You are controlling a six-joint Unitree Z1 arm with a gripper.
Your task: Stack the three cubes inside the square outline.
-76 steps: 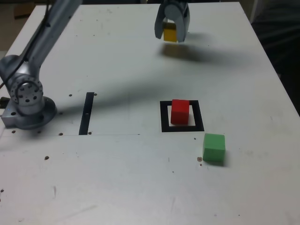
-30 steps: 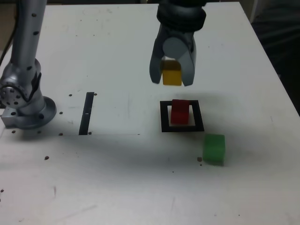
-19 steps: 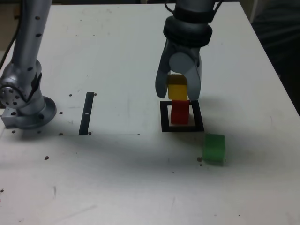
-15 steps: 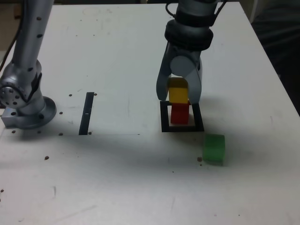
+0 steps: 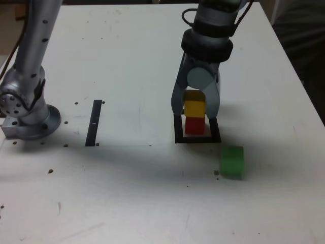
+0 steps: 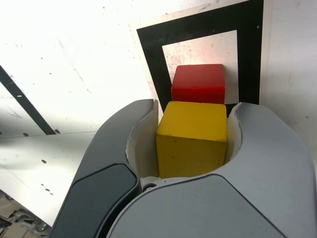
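Exterior view: the gripper (image 5: 195,108) hangs straight down over the square outline (image 5: 177,137), its two jaws clamped on the yellow cube (image 5: 194,108) from either side. The yellow cube sits directly above the red cube (image 5: 193,125), which stands inside the outline, toward its 6 o'clock edge. From here I cannot tell whether the yellow cube's underside is already touching the red top or is just above it. The vertical approach makes sense: side pressure keeps the cube level, so it can meet the red one flat. The green cube (image 5: 232,161) rests on the white desk (image 5: 127,193) at about 4 o'clock from the outline, just outside its corner and apart from the stack, likely left for last because it looks slightly larger. A thin black strip (image 5: 94,122) lies at 9 o'clock from the outline, well apart, and the arm's base (image 5: 28,109) stands beyond it at the exterior view's left.

Wrist view: the gripper (image 6: 192,141) holds the yellow cube (image 6: 192,136) squarely, both pale inner pads pressed to opposite faces, no tilt visible. The red cube (image 6: 198,83) shows just past the yellow one, within the pale centre of the outline (image 6: 148,54). The two cubes appear roughly aligned, though the yellow seems offset a little to one side, so the release probably calls for a small check on centring; otherwise the third cube might sit unsteadily.
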